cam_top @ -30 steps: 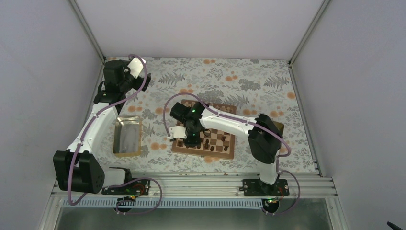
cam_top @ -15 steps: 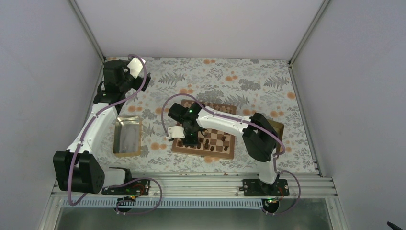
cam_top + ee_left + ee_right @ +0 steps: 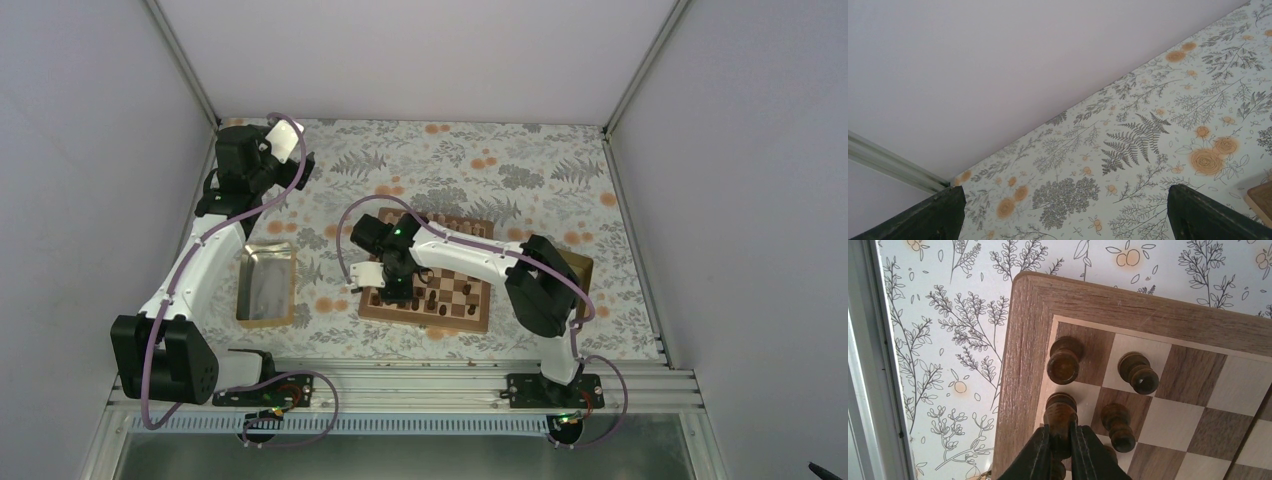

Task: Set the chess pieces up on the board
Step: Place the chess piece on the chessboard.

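1. Between its fingertips (image 3: pixel 1040 442), the right pincer (image 3: pixel 1059 430) clenches a dark chess piece (image 3: pixel 1060 412) over the board (image 3: pixel 1020 365), at its edge file, beside three dark pieces (image 3: pixel 1064 360).
2. The arm (image 3: pixel 470 255) has crept leftward; release likely next.

We've got the right gripper (image 3: pixel 1060 449) clamped on a dark piece (image 3: pixel 1060 414) at the board (image 3: pixel 1023 365) corner. Tight spot: corner piece (image 3: pixel 1064 360) just ahead, adjacent piece (image 3: pixel 1117 426) just beside, diagonal piece (image 3: pixel 1138 372) near. Bare squares open up past those. Bench (image 3: pixel 938 390) outside the border is unobstructed right up to the rail (image 3: pixel 858 365); tray (image 3: pixel 267 290) sits well apart from the board.
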You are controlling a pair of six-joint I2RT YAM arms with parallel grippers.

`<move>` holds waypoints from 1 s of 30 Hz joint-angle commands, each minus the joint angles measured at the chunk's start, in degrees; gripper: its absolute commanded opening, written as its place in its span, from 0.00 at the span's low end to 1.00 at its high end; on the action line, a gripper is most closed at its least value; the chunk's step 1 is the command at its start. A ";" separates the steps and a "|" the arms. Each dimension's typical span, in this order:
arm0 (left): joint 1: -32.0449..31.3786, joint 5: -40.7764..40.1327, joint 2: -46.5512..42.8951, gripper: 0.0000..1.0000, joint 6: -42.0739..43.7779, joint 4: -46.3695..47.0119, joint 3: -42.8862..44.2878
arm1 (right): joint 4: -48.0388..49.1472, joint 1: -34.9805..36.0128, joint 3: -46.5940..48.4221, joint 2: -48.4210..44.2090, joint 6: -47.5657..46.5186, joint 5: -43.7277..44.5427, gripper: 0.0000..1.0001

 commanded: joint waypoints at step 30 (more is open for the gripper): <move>0.28 1.33 -1.19 1.00 0.36 0.16 -0.22 | -3.24 -3.36 0.50 -10.56 2.11 5.53 0.36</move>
